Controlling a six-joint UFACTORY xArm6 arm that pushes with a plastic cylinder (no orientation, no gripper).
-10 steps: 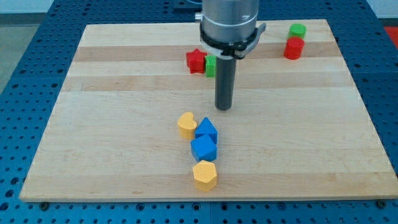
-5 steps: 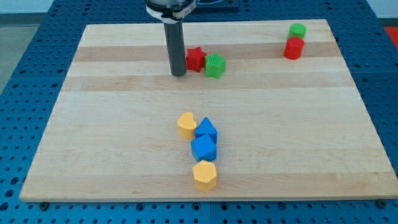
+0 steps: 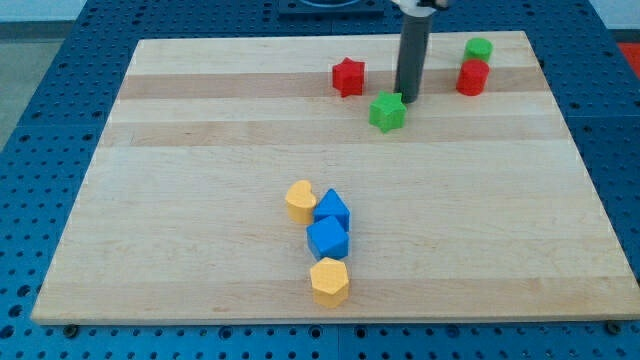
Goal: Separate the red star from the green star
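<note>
The red star [image 3: 348, 77] lies near the view's top, left of centre-right. The green star [image 3: 387, 111] lies below and to the right of it, with a clear gap between them. My tip [image 3: 407, 98] stands just above and to the right of the green star, close to or touching it, and right of the red star.
A green cylinder [image 3: 478, 49] and a red block [image 3: 472, 77] sit at the view's top right. A yellow block [image 3: 300, 200], two blue blocks [image 3: 331, 211] [image 3: 327, 239] and another yellow block [image 3: 329, 282] form a cluster near the view's bottom centre.
My tip swept from the left of the red star to the right of it. Both stars moved right; the green star went further right and down, away from the red star.
</note>
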